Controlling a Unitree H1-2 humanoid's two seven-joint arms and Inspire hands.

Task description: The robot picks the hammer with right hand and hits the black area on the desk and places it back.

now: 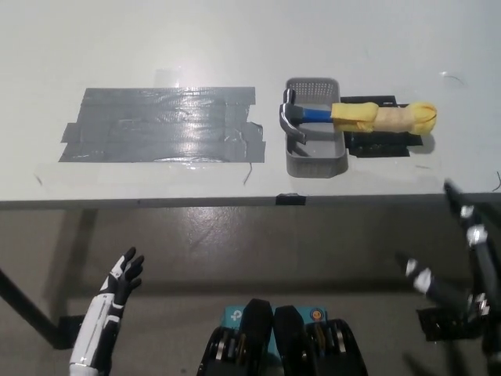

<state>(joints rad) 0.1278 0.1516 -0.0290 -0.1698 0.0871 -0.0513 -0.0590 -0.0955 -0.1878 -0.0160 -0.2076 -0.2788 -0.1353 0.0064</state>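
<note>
A hammer (pixel 360 117) with a steel head, blue neck and yellow foam-wrapped handle lies across the rim of a small grey basket (pixel 315 160) on the desk, its head at the basket's left rim and its handle sticking out to the right. A patch of dark grey tape (pixel 164 124) is stuck to the desk left of the basket. My black right hand (pixel 462 258) hangs below the desk's front edge at the lower right, fingers spread and empty, well short of the hammer. My white left hand (pixel 125 276) rests low at the lower left, fingers apart.
The white desk (pixel 235 39) ends at a front edge running across the middle of the picture. A black mat (pixel 383 147) lies under the hammer's handle beside the basket. Below the edge is grey floor with a dark table leg (pixel 27 309) at the far left.
</note>
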